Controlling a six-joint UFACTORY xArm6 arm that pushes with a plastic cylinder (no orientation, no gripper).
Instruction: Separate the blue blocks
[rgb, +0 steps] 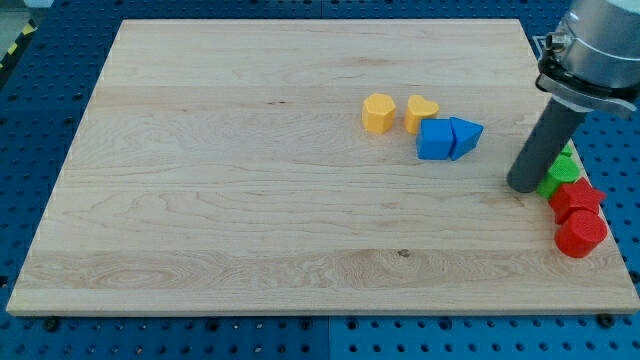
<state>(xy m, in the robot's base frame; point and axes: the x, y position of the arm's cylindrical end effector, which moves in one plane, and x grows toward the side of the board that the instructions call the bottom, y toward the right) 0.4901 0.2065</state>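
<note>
A blue cube and a blue triangular block lie touching each other right of the board's middle. The cube is on the left, the triangular block on its right. My tip rests on the board to the right of and a little below the blue pair, apart from it by a clear gap. The dark rod rises from the tip toward the view's upper right.
A yellow hexagonal block and a yellow heart-shaped block sit just above-left of the blue cube. Green blocks and two red blocks cluster near the board's right edge, beside my tip. The wooden board lies on a blue pegboard.
</note>
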